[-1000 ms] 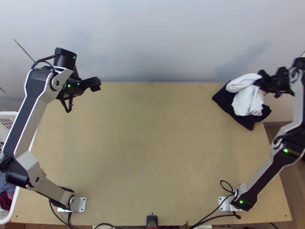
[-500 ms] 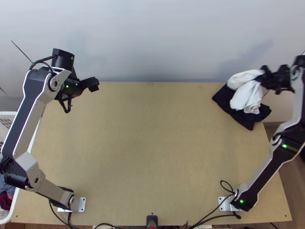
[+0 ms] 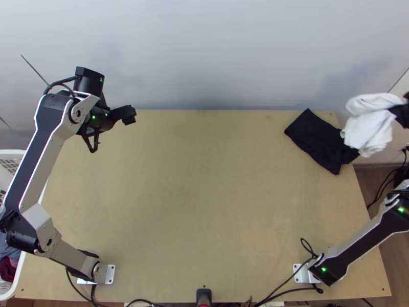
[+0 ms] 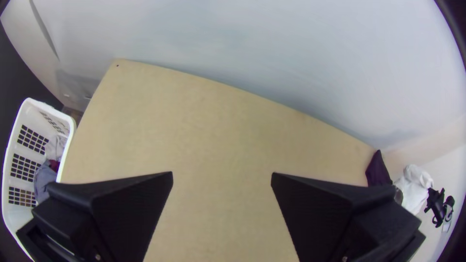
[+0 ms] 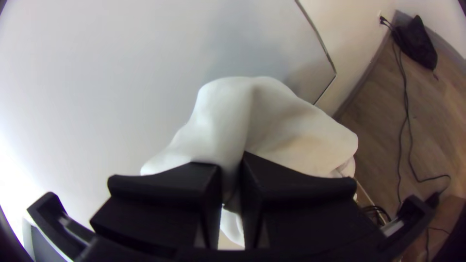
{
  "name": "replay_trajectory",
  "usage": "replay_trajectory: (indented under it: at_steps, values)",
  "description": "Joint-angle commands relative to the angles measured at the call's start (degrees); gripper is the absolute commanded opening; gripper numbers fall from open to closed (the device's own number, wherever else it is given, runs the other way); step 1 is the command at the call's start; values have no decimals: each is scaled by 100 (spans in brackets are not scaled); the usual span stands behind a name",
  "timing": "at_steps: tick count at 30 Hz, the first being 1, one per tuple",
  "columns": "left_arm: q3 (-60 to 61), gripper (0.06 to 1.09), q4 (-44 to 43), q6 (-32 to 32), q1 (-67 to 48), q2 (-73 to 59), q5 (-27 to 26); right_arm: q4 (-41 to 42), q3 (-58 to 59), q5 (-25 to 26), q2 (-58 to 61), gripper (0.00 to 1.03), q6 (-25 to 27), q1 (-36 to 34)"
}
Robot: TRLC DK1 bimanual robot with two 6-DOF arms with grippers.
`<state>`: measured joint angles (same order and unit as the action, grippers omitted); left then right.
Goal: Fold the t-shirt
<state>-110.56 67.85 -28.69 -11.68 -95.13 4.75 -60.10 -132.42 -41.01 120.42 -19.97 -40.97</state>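
Observation:
At the top view's right edge my right gripper [image 3: 396,109] holds a bunched white cloth [image 3: 369,128], which hangs over the table's far right corner. In the right wrist view the two fingers of that gripper [image 5: 230,182] are pressed on the white cloth [image 5: 286,131]. A dark folded cloth [image 3: 318,139] lies at the table's far right, partly overlapped by the white one. My left gripper [image 3: 128,113] is over the far left of the table, and in the left wrist view the same gripper [image 4: 222,177] has its fingers wide apart with bare table between them.
The wooden table [image 3: 204,194] spreads between the arms. A white laundry basket [image 4: 68,127] with clothes stands beyond its left edge. Behind the table rises a pale wall [image 3: 204,51]. Cables [image 5: 405,111] run along the floor at the right.
My right gripper has moved right, carrying the white cloth off most of the dark cloth, which has stayed in place. The left arm has shifted only slightly.

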Motion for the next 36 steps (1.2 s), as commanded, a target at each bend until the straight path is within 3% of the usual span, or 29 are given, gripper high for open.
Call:
replay_trajectory:
  at_steps: [1, 6, 16, 22, 25, 27, 33, 36]
  values:
    - [61, 104, 0, 12, -27, 21, 8, 15, 85, 208, -71, 3, 441, -192]
    - [140, 104, -9, 12, -9, 65, 8, 7, 173, 674, 377, 3, 845, 485]
    - [624, 104, -97, 144, 553, 434, -36, -2, 357, 1298, 983, 3, 889, 2436]
    - [835, 104, -211, 223, 896, 548, -194, -591, 533, 1412, 957, 3, 951, 2585]
    - [879, 104, -299, 214, 913, 548, -247, -749, 1157, 1465, 632, 20, 1223, 2401]
    - [905, 104, -361, 206, 896, 531, -300, -688, 1605, 1474, 377, 22, 1320, 2199]
    - [905, 104, -501, 127, 694, 487, -308, -688, 1781, 1456, -309, 85, 1390, 1794]
    - [879, 104, -519, 109, 650, 478, -308, -714, 1473, 1456, -643, 92, 1135, 1742]
